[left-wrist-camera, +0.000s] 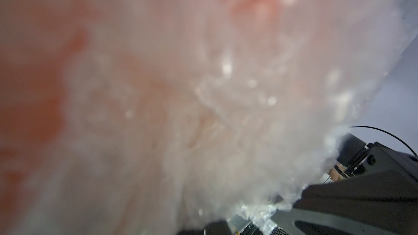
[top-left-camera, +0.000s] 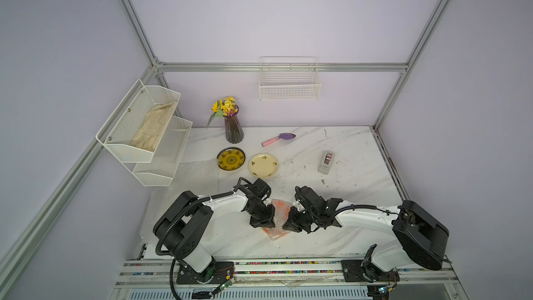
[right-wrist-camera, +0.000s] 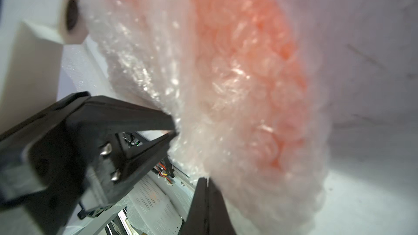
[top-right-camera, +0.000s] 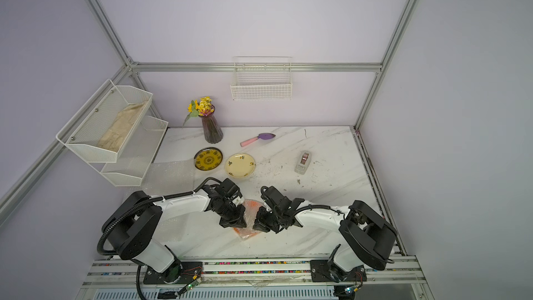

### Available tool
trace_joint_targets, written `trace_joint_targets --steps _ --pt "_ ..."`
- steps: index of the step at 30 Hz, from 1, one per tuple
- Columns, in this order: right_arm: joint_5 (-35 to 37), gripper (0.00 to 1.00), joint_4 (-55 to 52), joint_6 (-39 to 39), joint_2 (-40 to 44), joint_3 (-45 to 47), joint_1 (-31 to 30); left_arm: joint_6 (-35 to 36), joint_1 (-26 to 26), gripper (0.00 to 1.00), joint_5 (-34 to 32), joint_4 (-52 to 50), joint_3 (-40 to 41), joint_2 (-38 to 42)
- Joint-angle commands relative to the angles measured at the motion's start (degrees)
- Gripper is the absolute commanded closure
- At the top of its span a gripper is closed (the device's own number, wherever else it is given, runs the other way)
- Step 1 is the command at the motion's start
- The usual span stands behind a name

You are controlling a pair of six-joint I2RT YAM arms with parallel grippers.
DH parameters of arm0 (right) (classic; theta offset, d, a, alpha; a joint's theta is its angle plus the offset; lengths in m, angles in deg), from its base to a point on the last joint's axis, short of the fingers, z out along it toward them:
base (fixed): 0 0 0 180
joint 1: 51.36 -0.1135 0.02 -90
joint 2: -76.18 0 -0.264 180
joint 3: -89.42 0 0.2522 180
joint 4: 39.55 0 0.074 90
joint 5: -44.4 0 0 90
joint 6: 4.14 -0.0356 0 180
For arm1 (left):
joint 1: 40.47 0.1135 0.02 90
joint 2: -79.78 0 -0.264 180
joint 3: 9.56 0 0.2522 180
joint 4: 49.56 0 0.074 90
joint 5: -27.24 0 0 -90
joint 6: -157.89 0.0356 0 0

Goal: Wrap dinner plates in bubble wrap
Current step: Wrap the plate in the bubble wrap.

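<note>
Crinkled bubble wrap (left-wrist-camera: 226,109) fills nearly the whole view, pressed close and out of focus, its whitish bumps catching small highlights. The orange plate (left-wrist-camera: 34,114) glows through it, strongest far from the fingers and along one flank. A dark, blurred sliver of the left gripper's fingers (left-wrist-camera: 213,228) shows at the wrap's near edge. Just beside them the black right gripper (left-wrist-camera: 298,202) meets the wrap's crumpled edge. A thin black cable (left-wrist-camera: 384,131) arcs behind it against a pale lilac wall (left-wrist-camera: 402,87).

The orange plate (top-left-camera: 281,206) is bundled in crinkled translucent wrap (top-left-camera: 277,233) at the front. The yellow plate (top-left-camera: 231,159) and cream plate (top-left-camera: 263,165) are laid bare, side by side, farther back.
</note>
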Motion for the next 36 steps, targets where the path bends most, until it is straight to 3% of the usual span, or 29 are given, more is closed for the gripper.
trace_joint_targets --steps 1,9,15,21,30,36 --pt "0.3 1.00 1.2 -0.6 -2.3 1.4 -0.1 1.1 -0.7 1.00 -6.3 -8.2 0.6 -2.2" --pt "6.7 1.00 7.0 -4.0 -6.0 3.6 -0.1 1.9 -1.5 1.00 -5.4 -12.7 -6.0 2.7" --pt "9.6 1.00 11.9 -8.1 -7.6 6.3 -0.1 1.0 -4.5 1.00 -0.9 -12.6 -11.2 4.1" --pt "10.7 1.00 13.5 -9.6 -8.2 6.5 -0.1 -0.8 -5.9 1.00 4.5 -2.9 -4.1 0.7" --pt "12.7 1.00 11.0 -10.0 -4.1 6.7 -0.1 3.6 -6.0 0.98 1.7 -3.6 2.8 -11.8" --pt "18.5 1.00 -6.8 -6.9 8.3 2.5 0.0 4.0 -5.9 0.97 -0.3 -3.1 4.3 -14.8"
